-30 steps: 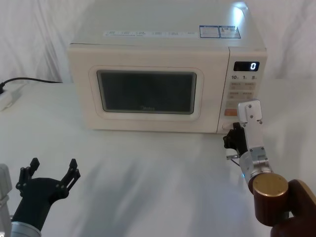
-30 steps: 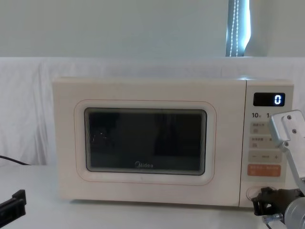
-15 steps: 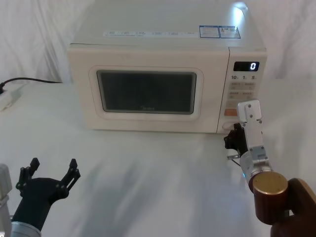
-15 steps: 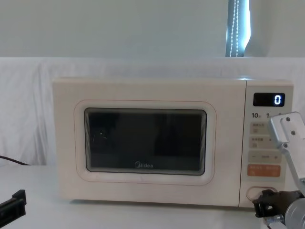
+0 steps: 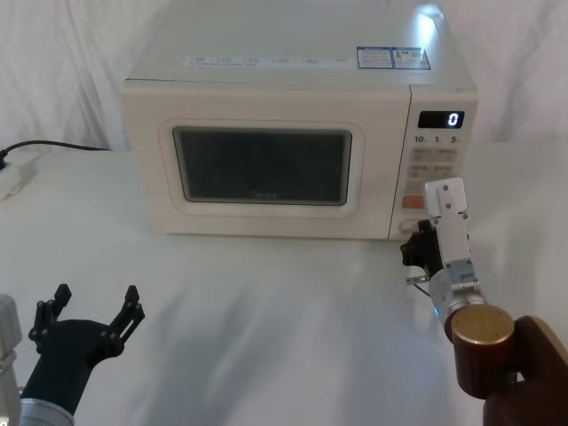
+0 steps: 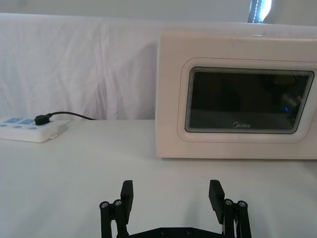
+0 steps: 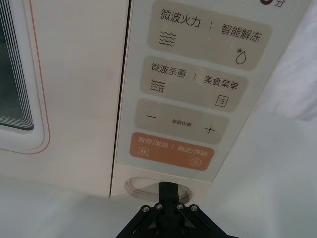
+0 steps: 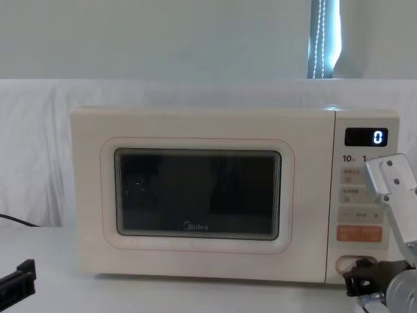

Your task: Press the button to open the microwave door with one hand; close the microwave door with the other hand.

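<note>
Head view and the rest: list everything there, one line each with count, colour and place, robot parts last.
microwave: one, cream, at the back of the table.
door: one, cream frame round dark glass, the front of the microwave, shut.
display: one, blue-lit "0", top of the control panel.
orange key: one, orange, just above the button.
button: one, cream, bottom of the panel.
power strip: one, white, on the table to the microwave's left, with a black plug in it.
table: one, smooth and white, in front of a white cloth.
left gripper: one, black, low at the near left, fingers spread.
right gripper: one, black, tip at the button.
</note>
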Robot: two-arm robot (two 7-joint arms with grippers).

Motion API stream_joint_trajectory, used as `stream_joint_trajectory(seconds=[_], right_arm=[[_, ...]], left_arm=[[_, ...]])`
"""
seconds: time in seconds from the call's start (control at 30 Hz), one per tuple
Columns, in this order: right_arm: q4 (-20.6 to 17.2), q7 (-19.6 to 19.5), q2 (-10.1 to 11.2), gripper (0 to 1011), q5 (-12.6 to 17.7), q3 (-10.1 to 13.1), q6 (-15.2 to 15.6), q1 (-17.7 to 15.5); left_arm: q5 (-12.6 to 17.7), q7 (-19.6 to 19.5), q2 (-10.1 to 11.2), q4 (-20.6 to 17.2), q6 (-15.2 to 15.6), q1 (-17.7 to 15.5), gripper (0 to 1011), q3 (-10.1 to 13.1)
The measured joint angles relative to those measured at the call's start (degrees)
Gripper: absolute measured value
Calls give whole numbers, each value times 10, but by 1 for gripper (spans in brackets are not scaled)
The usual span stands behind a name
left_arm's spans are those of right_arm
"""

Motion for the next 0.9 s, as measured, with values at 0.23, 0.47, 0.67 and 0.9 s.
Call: stream_joint_trajectory(seconds=[0.23, 0.47, 0.67, 0.9], right_arm=[[8, -1, -1, 0, -1, 0, 0, 6], [20, -5, -4, 0, -2, 0, -3, 13], [32, -5, -5, 0, -2, 1, -6, 20], [42, -5, -5, 0, -1, 1, -8, 28]], left_arm=[[0, 0, 0, 0, 0, 0, 1001, 0], [0, 0, 0, 0, 0, 0, 1001, 0], [0, 0, 0, 0, 0, 0, 1001, 0], [0, 0, 0, 0, 0, 0, 1001, 0]])
